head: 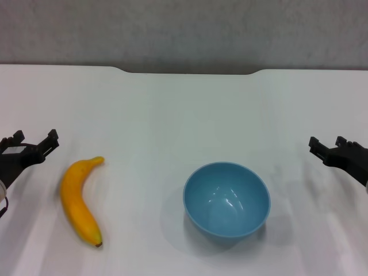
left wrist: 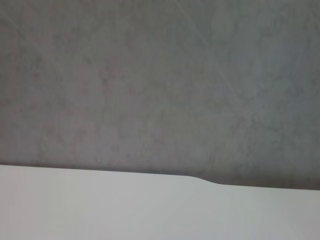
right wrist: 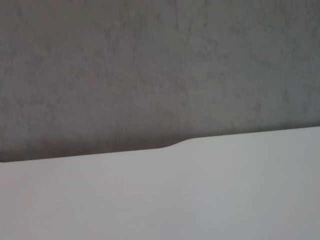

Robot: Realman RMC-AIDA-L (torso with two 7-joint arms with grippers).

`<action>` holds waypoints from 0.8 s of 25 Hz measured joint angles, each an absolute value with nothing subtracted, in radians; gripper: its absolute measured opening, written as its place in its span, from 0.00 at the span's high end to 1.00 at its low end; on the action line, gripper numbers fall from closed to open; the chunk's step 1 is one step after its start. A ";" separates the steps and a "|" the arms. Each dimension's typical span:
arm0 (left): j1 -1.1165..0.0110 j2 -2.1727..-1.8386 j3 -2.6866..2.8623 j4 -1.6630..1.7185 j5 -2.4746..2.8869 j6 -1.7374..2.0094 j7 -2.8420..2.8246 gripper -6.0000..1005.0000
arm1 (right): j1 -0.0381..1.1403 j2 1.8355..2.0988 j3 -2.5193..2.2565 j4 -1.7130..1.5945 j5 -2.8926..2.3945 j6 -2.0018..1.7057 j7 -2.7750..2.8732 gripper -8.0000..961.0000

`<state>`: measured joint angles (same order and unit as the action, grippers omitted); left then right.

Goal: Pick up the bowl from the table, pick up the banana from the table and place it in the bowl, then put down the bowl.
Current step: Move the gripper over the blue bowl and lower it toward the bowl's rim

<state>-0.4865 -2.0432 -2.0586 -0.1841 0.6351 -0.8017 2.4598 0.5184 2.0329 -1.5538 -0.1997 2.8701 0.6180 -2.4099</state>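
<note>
**Bowl and banana untouched, both grippers clear**

Bowl sits near the table's front edge, right of centre; banana lies well left of it. Risk: the glossy rim may slip from a shallow pinch. Left gripper and right gripper hover at the side edges, fingers spread, holding nothing.

**Both arms low at the sides, grippers apart**

Left gripper at the left edge of the head view, dark fingers spread and pointing forward, holding nothing. Right gripper at the right edge, likewise forward, fingers parted and empty. Both at about the same height, well apart.
</note>
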 joint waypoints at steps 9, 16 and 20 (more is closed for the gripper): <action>-0.486 -2.041 -2.047 -0.174 0.641 -0.832 2.429 0.13 | 0.481 2.033 -1.554 -0.199 2.870 0.738 -2.410 0.23; -0.478 -2.039 -1.989 -0.181 0.639 -0.856 2.364 0.14 | 0.474 2.032 -1.569 -0.201 2.869 0.784 -2.407 0.23; -0.467 -2.035 -1.932 -0.211 0.641 -0.850 2.335 0.14 | 0.473 2.030 -1.599 -0.206 2.868 0.786 -2.389 0.23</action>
